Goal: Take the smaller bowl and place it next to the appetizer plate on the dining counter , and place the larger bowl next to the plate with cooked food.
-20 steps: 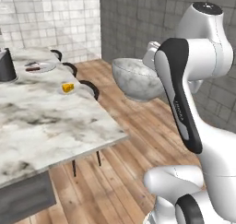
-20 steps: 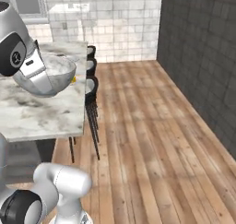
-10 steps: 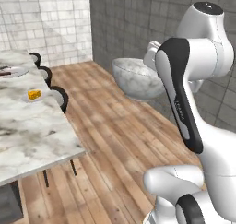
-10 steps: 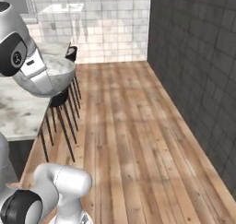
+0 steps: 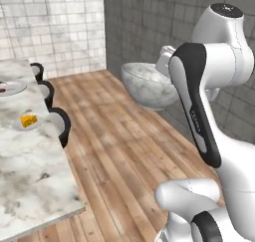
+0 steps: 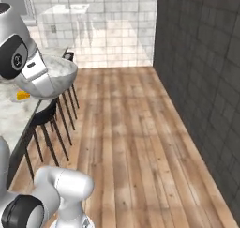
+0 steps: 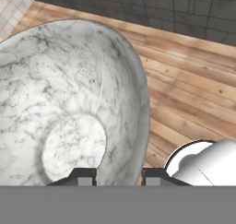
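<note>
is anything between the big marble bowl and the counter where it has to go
Nothing visible. The tool holds the big bowl by its rim, up over the wood floor, and only open air lies between it and the counter; the stools sit lower.

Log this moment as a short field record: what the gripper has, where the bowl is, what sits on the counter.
gripper: shut on the larger bowl's rim, one finger inside the wall, one outside
larger bowl: marbled white-grey, carried in the air above the wooden floor, clear of the counter
dining counter: white marble top, at the left of the left base view
appetizer plate: on the counter near its edge, orange-yellow wedge on it
second plate: farther along the counter, something dark on it
stools: dark, tucked along the counter's edge
</note>
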